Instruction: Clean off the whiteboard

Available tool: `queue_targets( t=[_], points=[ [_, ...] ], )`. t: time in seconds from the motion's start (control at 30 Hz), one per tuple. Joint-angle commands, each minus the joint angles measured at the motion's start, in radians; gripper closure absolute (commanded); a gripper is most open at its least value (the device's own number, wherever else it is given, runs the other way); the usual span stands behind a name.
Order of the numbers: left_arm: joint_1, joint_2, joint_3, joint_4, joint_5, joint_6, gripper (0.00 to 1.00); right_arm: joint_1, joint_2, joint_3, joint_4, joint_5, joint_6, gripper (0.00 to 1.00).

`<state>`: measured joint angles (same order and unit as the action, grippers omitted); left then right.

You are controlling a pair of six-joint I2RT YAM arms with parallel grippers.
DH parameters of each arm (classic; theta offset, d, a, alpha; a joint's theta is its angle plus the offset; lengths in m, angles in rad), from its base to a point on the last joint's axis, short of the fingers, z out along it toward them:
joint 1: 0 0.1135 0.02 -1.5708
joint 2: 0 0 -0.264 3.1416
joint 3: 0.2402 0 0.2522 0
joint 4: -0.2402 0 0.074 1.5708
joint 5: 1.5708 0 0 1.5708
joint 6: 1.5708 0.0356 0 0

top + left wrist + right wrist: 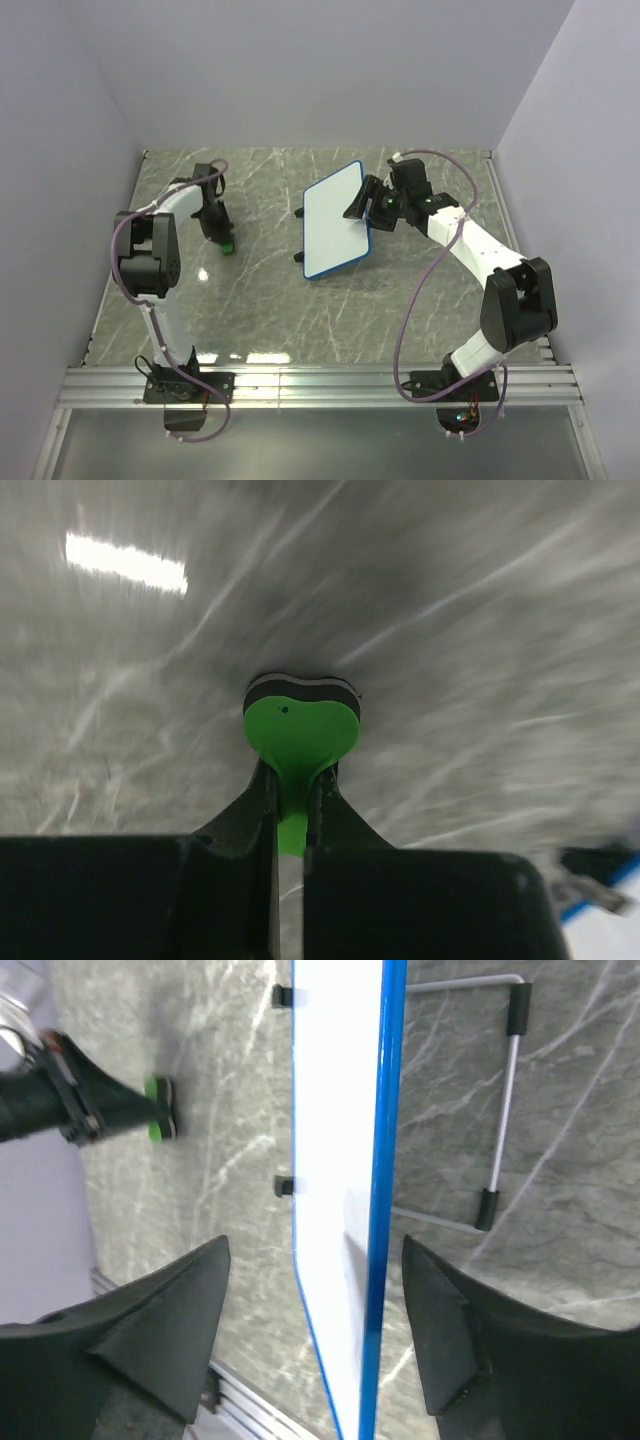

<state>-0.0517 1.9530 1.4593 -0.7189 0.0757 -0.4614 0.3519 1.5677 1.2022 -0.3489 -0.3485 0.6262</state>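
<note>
The whiteboard (335,222) stands a little past the middle of the grey marbled table (260,300). It is propped at a tilt on a wire stand (510,1110), with its small black feet (297,258) along the 9 o'clock side. Its face shows plain white inside the blue frame.

The right gripper (370,207) sits at the board's 3 o'clock edge. In the right wrist view its fingers (170,1330) are spread wide, one on each side of the blue rim, and neither is pressed against it.

Well off toward 9 o'clock from the board, the left gripper (221,238) points down at the table. Its fingers are pressed together on the stem of a small green eraser block (300,735), heart-shaped from the left wrist view, with a dark and white layer on its far face. That view is smeared, so the pad seems to rest on the stone, but I can't say for sure.
</note>
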Motion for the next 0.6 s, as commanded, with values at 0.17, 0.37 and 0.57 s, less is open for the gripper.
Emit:
queue_targets(
  t=[0.17,0.37,0.57],
  points=[
    [-0.002,-0.035,-0.042,-0.031,-0.073,-0.008,0.73,0.01,-0.061,0.083,-0.061,0.089,-0.057,0.16],
    [-0.002,-0.052,-0.043,-0.04,-0.113,-0.014,0.11,0.001,-0.171,0.129,-0.18,0.224,-0.117,0.13],
    [-0.002,-0.13,-0.045,-0.076,-0.146,-0.025,0.0,-0.039,-0.372,0.059,-0.277,0.379,-0.118,0.05]
  ],
)
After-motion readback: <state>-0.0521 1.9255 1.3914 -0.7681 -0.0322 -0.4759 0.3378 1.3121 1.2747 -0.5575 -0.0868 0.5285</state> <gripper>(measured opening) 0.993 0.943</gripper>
